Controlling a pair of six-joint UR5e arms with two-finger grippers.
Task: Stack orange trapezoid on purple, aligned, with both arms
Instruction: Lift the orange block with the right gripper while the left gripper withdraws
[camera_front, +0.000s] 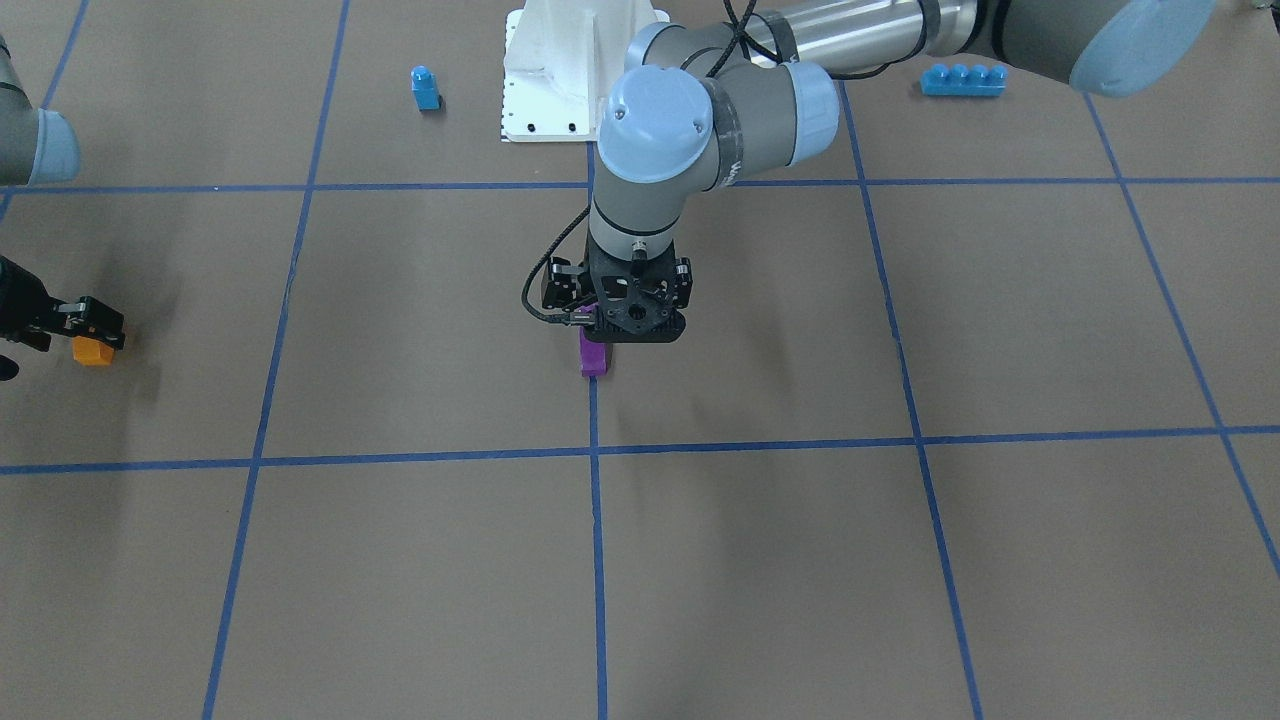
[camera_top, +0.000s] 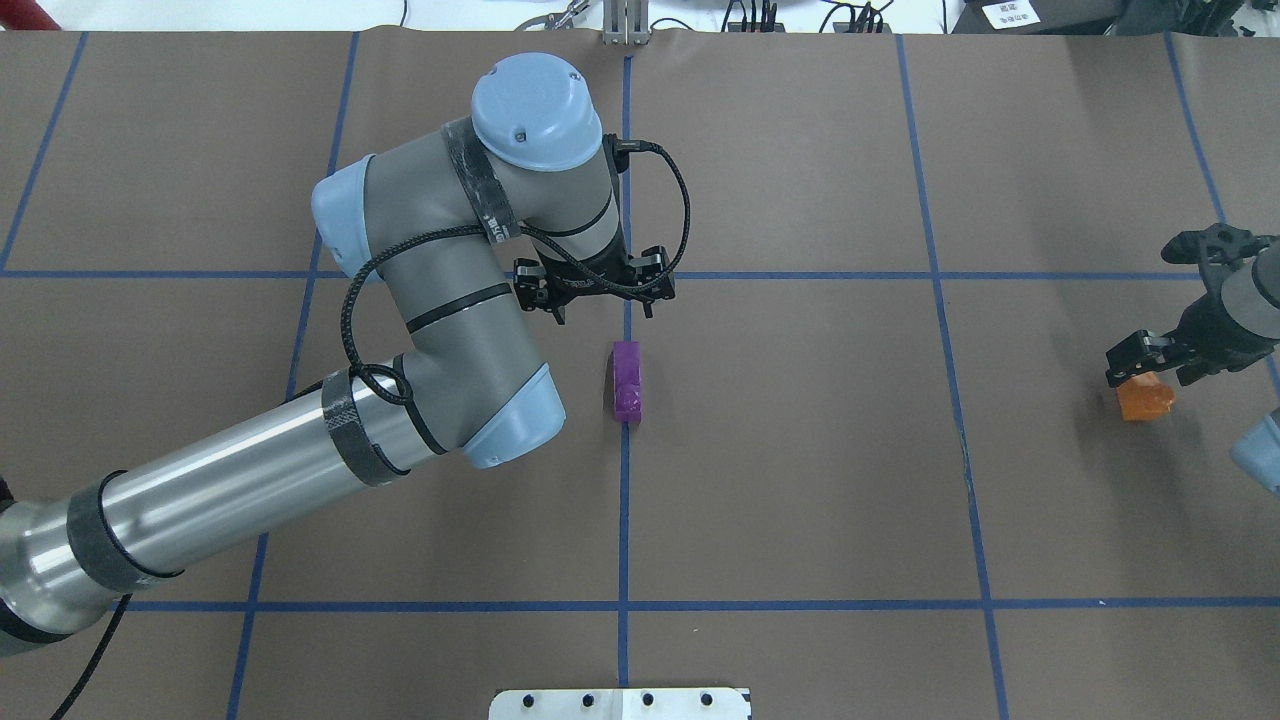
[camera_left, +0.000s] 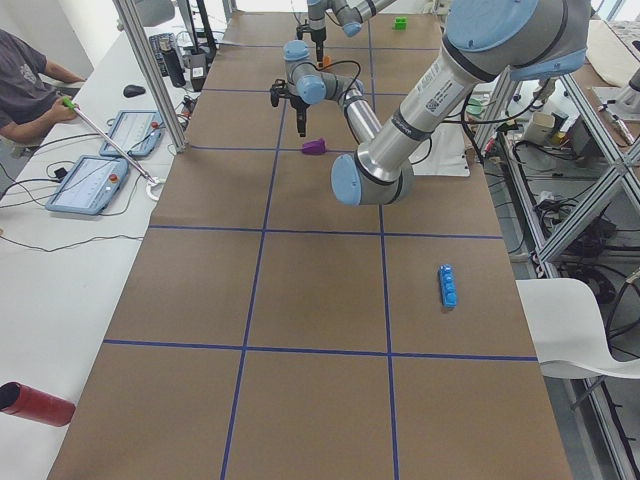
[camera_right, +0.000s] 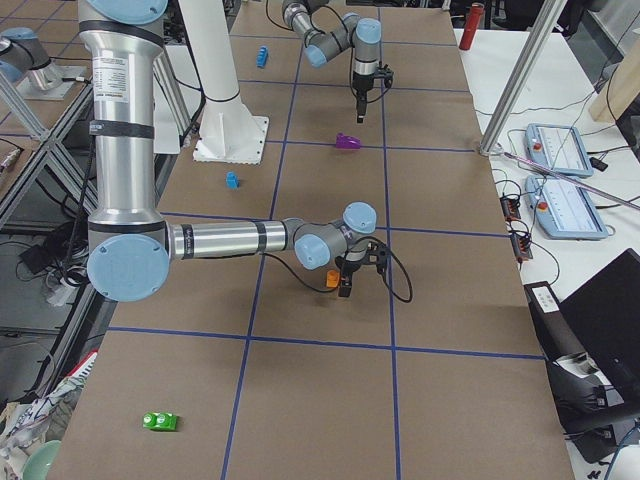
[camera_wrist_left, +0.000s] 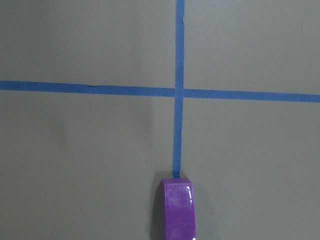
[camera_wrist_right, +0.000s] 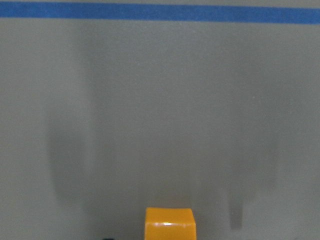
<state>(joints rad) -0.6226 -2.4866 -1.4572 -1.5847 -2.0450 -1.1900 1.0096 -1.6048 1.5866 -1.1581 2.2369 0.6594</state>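
The purple block (camera_top: 627, 380) lies on the brown table where the centre blue tape line runs; it also shows in the front view (camera_front: 592, 355) and at the bottom of the left wrist view (camera_wrist_left: 178, 210). My left gripper (camera_top: 598, 300) hangs above the block's far end and points down. It is open. The orange trapezoid (camera_top: 1143, 400) sits at the table's right side, at the left in the front view (camera_front: 93, 350), and also shows in the right wrist view (camera_wrist_right: 169, 224). My right gripper (camera_top: 1150, 372) is low, right over it. It does not grip yet.
A small blue one-stud block (camera_front: 425, 88) and a long blue brick (camera_front: 963, 79) lie either side of the white base mount (camera_front: 560, 70). A green block (camera_right: 159, 421) lies far off at the table's right end. An operator (camera_left: 25, 85) sits at a side desk.
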